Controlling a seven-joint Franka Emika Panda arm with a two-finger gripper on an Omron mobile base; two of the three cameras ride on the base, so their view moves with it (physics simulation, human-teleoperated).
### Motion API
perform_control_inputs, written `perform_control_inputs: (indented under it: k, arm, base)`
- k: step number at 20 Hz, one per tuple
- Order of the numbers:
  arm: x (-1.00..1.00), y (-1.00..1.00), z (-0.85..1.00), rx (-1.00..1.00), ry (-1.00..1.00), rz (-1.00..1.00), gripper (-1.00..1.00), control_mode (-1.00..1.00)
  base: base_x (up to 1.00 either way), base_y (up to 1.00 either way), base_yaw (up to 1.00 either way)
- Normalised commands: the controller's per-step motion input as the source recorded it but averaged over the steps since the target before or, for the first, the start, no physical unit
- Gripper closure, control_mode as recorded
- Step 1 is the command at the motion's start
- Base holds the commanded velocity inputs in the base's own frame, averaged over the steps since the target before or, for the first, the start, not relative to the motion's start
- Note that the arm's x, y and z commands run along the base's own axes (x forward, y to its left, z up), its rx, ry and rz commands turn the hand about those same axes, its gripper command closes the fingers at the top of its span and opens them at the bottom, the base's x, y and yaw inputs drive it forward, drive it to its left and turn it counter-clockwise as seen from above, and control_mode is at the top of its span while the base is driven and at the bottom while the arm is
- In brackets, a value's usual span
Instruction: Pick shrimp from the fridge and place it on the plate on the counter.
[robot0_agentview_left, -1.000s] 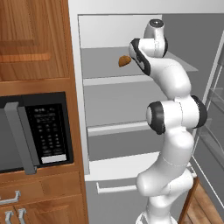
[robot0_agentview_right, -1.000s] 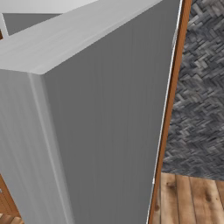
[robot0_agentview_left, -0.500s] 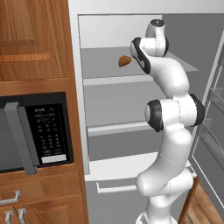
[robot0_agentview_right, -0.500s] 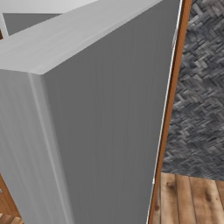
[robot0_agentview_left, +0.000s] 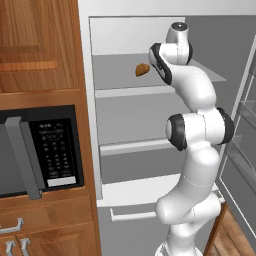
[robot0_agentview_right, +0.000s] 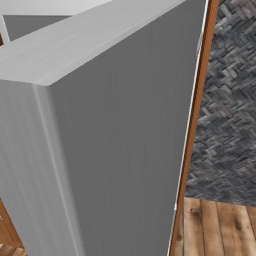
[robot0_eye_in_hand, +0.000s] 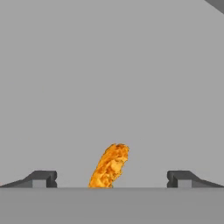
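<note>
The arm reaches into the open fridge (robot0_agentview_left: 150, 125), hand up at the top shelf. The gripper (robot0_eye_in_hand: 111, 178) stands wide open and empty, with the shrimp (robot0_eye_in_hand: 110, 166) lying between its fingertips at six o'clock in the hand view. The brown lump by the hand in the left base view is this shrimp. This looks like the grasping step: next, ease forward, then close.
</note>
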Motion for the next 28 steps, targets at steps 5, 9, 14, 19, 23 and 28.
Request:
perform_control_inputs:
  k: [5, 9, 14, 19, 23, 28]
  arm:
    - [0.0, 0.0, -0.12, 0.0, 0.0, 0.0, -1.0, -1.0]
    - [0.0, 0.0, -0.16, 0.02, 0.0, 0.0, 1.0, -1.0]
    - [0.0, 0.0, -0.18, 0.02, 0.0, 0.0, 1.0, -1.0]
    - [0.0, 0.0, -0.25, 0.04, 0.0, 0.0, 1.0, -1.0]
    - [0.0, 0.0, -0.22, 0.03, 0.0, 0.0, 1.0, -1.0]
    - [0.0, 0.0, -0.07, 0.01, 0.0, 0.0, 1.0, -1.0]
  base:
    - [0.0, 0.0, 0.0]
    - [0.0, 0.0, 0.0]
    - [0.0, 0.0, 0.0]
    - [0.0, 0.0, 0.0]
    - [0.0, 0.0, 0.0]
    - [0.0, 0.0, 0.0]
